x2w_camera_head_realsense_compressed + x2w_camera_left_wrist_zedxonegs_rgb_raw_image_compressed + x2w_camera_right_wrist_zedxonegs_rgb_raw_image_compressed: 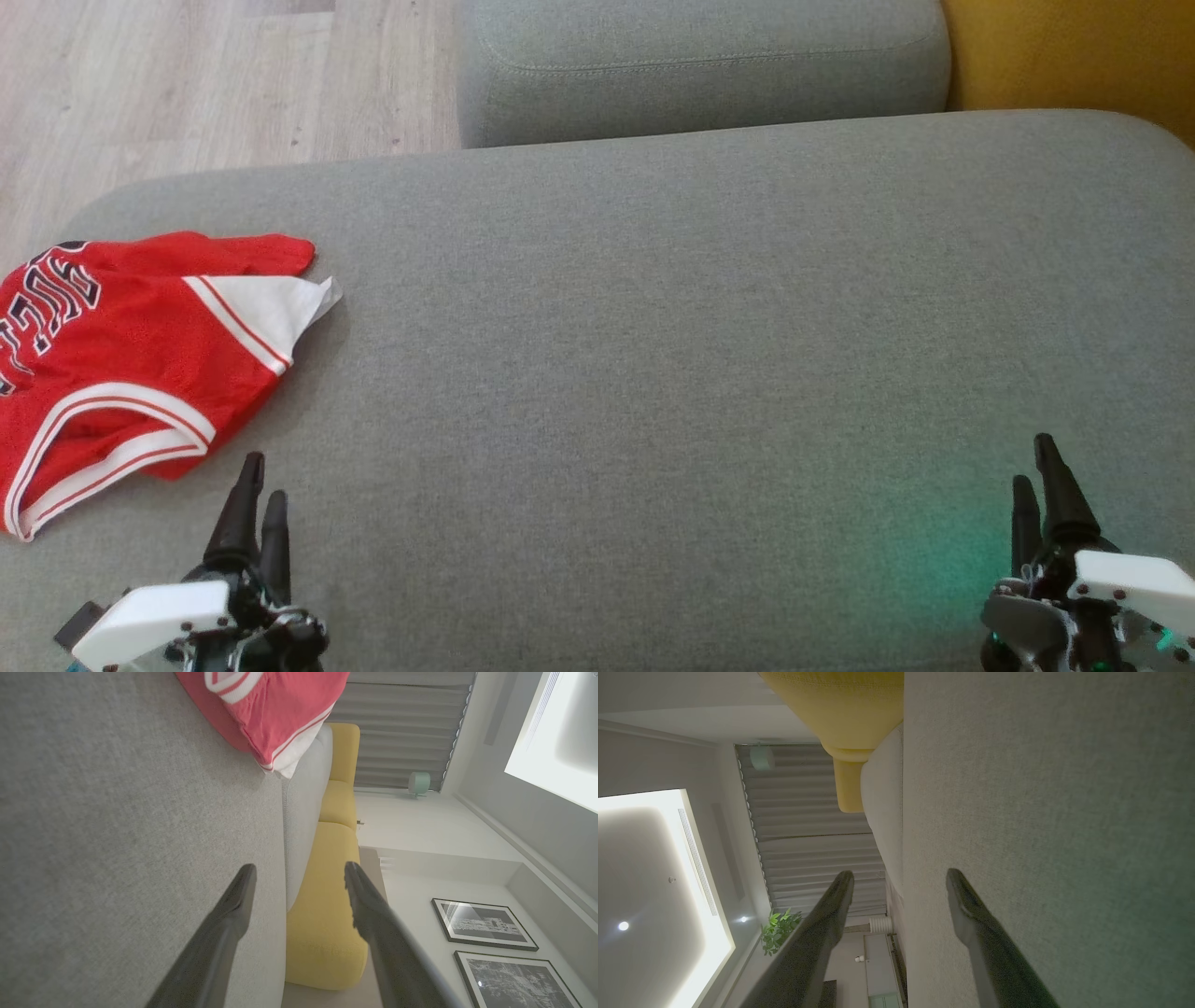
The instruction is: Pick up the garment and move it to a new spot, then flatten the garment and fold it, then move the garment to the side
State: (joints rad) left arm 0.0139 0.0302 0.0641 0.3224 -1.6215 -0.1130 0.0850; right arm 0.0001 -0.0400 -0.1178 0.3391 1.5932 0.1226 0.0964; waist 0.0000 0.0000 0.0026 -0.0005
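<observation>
One wide grey fabric cushion spanned mid-frame. One crumpled red mesh jersey with white trim lay at the left edge, probably partly cropped, its long axis running lower-left to upper-right. Two grippers, both released and empty: left gripper just below the jersey, nearer; right gripper lower right, well apart.
</observation>
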